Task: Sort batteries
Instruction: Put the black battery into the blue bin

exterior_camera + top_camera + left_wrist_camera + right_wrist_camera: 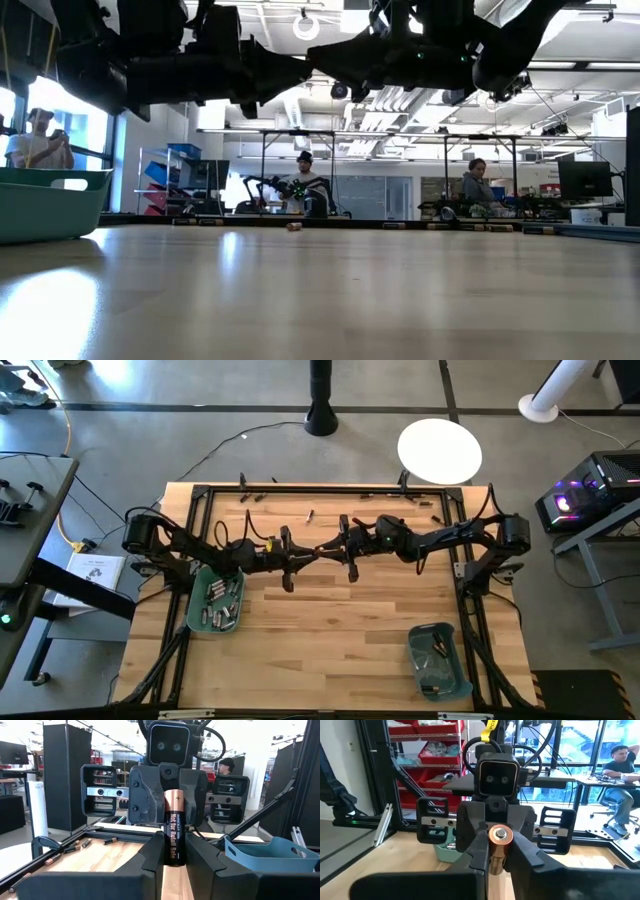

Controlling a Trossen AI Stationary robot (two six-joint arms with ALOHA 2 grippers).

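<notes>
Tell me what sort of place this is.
Probably a robotics lab or workshop: a framed wooden table carrying two arms, red parts bins on shelving, and people seated at workstations beyond it.

Teal bin (pixel 192 615) sat below-left of my left gripper (pixel 290 582), another teal bin (pixel 448 680) well off from my right gripper (pixel 353 573). White round disc (pixel 440 450) lay beyond my right one. People sat at desks behind.
</notes>
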